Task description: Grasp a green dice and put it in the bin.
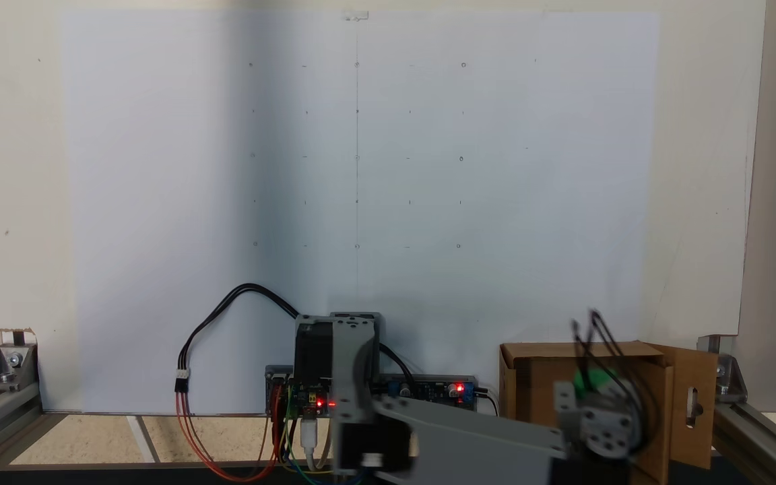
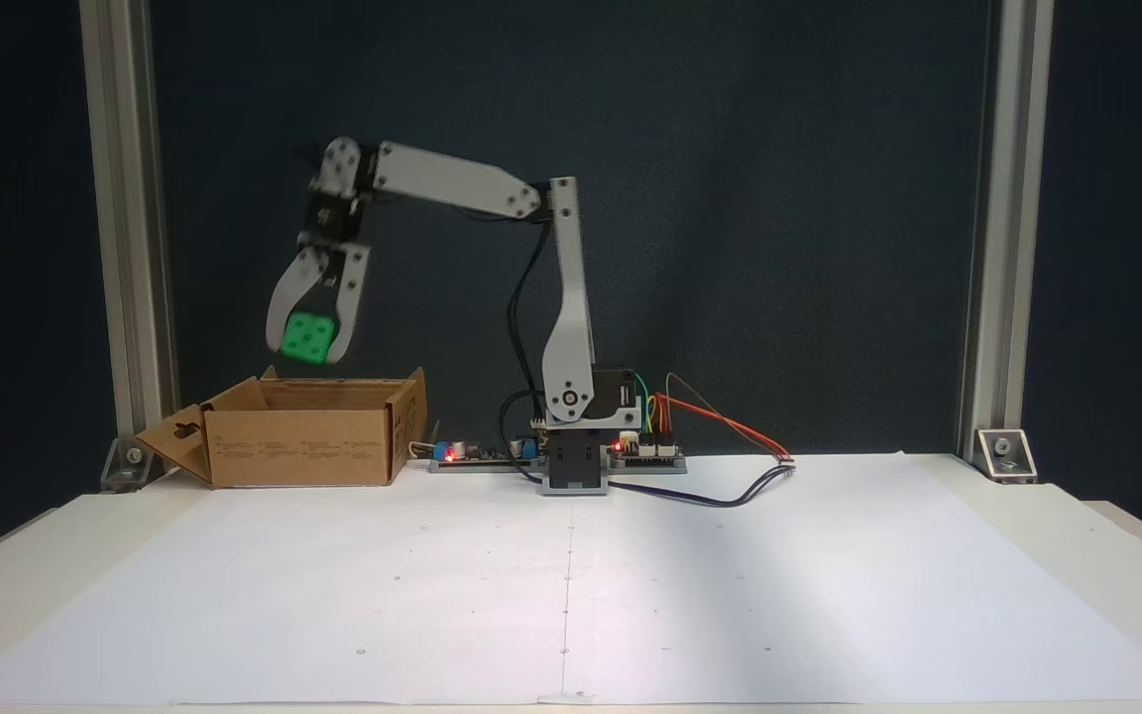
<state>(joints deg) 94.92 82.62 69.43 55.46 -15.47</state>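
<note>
The pickup looks done: the gripper [image 2: 310,342] is clamped on the green dice [image 2: 308,337], its two jaws pressing the left and right sides, and it hangs in the air above the open top of the cardboard box [image 2: 303,446]. In a fixed view the dice [image 1: 589,381] shows as a green patch at about 11 o'clock from the wrist. What seems left is lowering a little and letting go. Being a cube, the dice has no long axis; it sits slightly tilted, with a pipped face turned toward the front camera.
</note>
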